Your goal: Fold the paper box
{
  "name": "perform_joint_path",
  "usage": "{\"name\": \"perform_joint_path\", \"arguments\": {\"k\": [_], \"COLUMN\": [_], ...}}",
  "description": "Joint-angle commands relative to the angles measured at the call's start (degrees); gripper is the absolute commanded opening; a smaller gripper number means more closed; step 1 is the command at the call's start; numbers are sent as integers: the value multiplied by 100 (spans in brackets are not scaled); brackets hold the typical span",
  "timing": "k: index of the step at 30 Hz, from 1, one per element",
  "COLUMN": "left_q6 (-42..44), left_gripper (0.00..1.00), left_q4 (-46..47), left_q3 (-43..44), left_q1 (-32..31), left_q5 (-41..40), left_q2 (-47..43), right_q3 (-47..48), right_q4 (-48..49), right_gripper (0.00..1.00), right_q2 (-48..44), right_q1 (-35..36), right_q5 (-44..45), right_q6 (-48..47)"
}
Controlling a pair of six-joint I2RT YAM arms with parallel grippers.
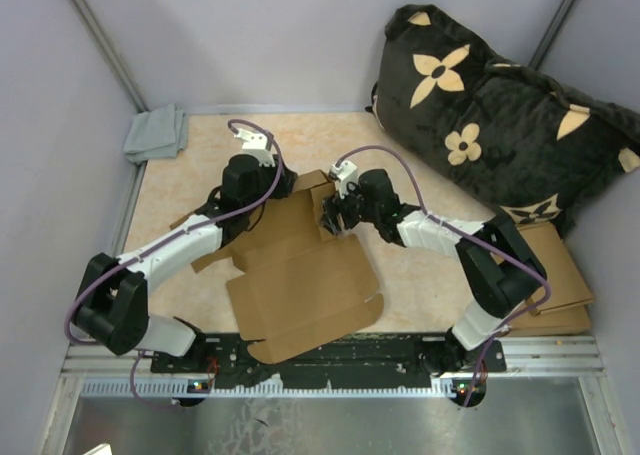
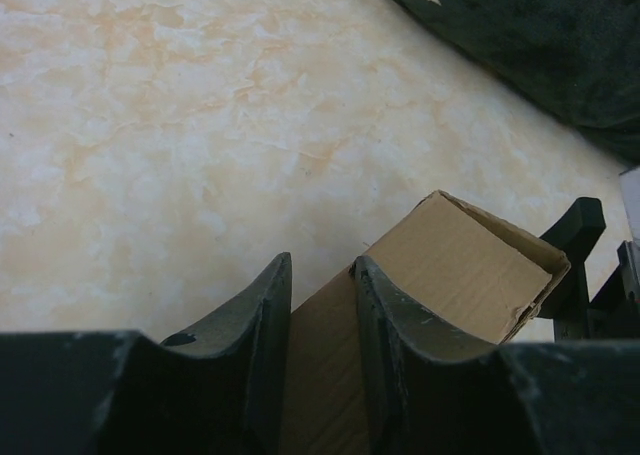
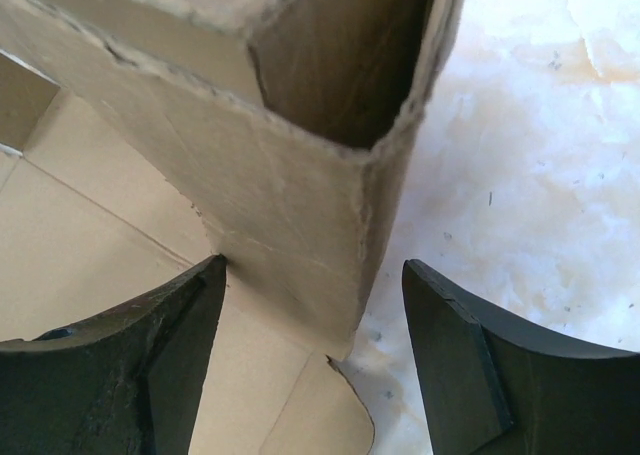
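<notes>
We're mid-fold on the paper box [image 1: 300, 295], mostly flat on the table [image 1: 300, 135] with its far wall raised, our left gripper [image 2: 322, 270] pinching that wall while the right gripper [image 3: 315, 267] hangs spread around its corner, so next we'd likely press the side flap in.

The paper box [image 1: 300, 290] is plain brown cardboard, lying mostly flat and open on the table [image 1: 185, 180], near its front edge. Its far end is folded up like a little wall.

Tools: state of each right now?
Left tool: closed on the paper box wall.
Right tool: open, holding nothing.
</notes>
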Motion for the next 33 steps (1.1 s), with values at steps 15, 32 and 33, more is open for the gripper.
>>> {"name": "perform_joint_path", "arguments": {"k": [15, 32, 33], "left_q6": [-225, -178, -175], "left_gripper": [36, 36, 36], "left_q4": [-279, -276, -277], "left_q3": [-386, -422, -422], "left_q1": [-31, -26, -28], "left_q5": [592, 484, 491], "left_q2": [-276, -330, -325], "right_q3": [-739, -563, -590], "right_q4": [534, 356, 336], "right_gripper": [79, 76, 77], "right_q2": [-1026, -909, -979], "right_q1": [-224, -310, -310], "right_q5": [112, -944, -984], "right_q6": [275, 122, 126]}}
